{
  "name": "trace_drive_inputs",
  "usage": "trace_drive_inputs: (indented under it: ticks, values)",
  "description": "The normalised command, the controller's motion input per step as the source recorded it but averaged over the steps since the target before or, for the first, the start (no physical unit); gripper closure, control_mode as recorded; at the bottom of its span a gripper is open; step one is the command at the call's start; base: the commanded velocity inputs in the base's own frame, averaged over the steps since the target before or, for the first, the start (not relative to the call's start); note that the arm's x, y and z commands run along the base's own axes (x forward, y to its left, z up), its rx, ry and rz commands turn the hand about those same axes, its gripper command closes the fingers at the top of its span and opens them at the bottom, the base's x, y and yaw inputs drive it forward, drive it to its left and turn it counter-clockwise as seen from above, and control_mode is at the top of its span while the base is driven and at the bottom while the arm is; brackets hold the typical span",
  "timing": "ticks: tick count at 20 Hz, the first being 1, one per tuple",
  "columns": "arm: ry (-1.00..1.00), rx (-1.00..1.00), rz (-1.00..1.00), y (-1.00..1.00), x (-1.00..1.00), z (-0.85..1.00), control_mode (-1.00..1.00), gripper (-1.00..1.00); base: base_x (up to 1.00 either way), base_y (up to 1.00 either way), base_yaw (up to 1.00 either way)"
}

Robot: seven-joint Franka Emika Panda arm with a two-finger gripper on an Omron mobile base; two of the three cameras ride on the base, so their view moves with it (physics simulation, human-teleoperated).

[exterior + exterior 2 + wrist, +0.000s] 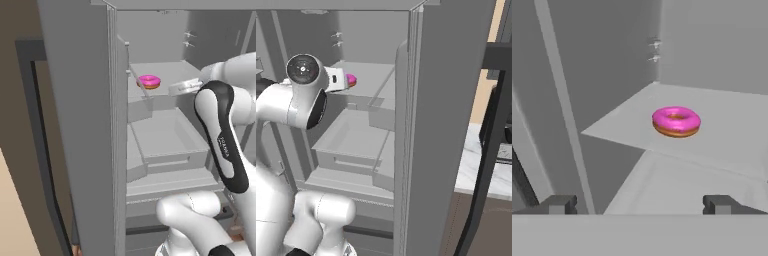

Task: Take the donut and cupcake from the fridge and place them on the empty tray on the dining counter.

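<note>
The fridge stands with its doors swung open, the grey inside bare to the front. The donut, a pink-iced ring, lies flat on an upper shelf near that shelf's front edge. My gripper is open and holds nothing. It hovers just in front of the shelf, a short way from the donut and slightly above it. From the right base view the donut peeks out past my hand. The cupcake and the tray are out of view.
Below the shelf sit grey fridge bins and a ledge. The open doors wall in both sides of my arm. A white marble top and a dark frame lie to the right of the fridge.
</note>
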Motion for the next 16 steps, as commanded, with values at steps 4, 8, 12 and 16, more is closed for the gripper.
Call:
trace_drive_inputs:
  ticks: [4,8,12,16]
  values:
    - [0.19,-0.04,0.0,0.04,0.58,0.0,-1.0,-1.0,0.0,0.0,0.0]
    - [0.2,-0.08,0.01,0.02,0.55,0.0,-1.0,-1.0,0.0,0.0,0.0]
    - [0.07,-0.09,0.04,0.08,0.49,-0.11,-1.0,-1.0,0.0,0.0,0.0]
    - [0.0,-0.04,0.11,0.17,0.44,-0.31,-1.0,-1.0,0.0,0.0,0.0]
